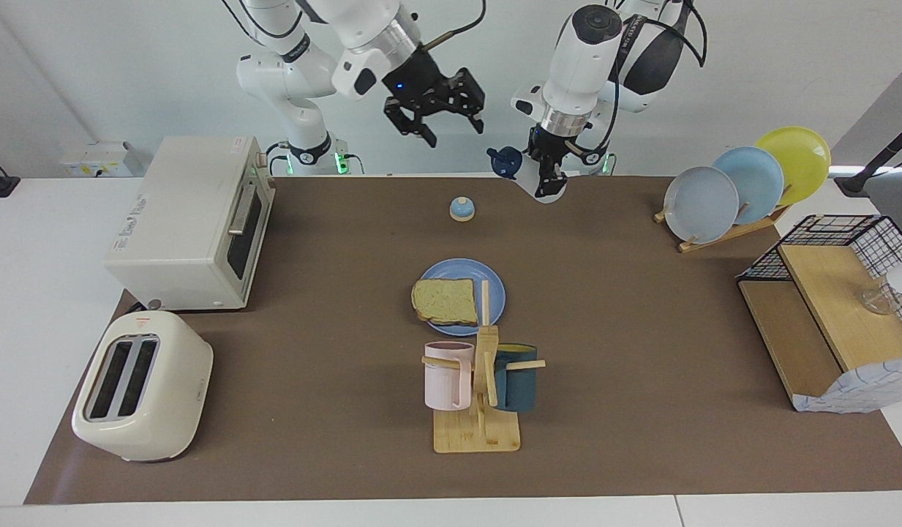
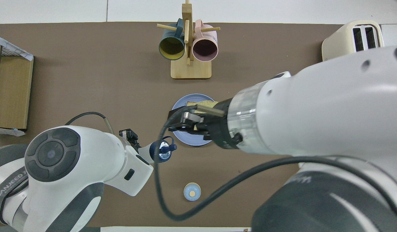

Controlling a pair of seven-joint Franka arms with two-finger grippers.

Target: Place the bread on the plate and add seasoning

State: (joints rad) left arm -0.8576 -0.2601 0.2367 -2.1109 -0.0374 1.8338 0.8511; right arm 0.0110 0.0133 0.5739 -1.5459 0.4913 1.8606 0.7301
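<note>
On the brown counter (image 1: 641,329) the bread (image 1: 445,301) lies on the plate (image 1: 494,289). The left end effector (image 1: 549,183), clamping the seasoning (image 1: 509,162), should tip it above the bread's centre; at its 2 o'clock, the right end effector (image 1: 440,121) hangs wide.

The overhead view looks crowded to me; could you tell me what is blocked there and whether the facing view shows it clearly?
Overhead view: the right arm fills the frame's lower part, and the right gripper covers most of the bread and part of the plate. Facing view: both lie unobstructed, the bread on the plate, evenly lit with soft shadows.
</note>
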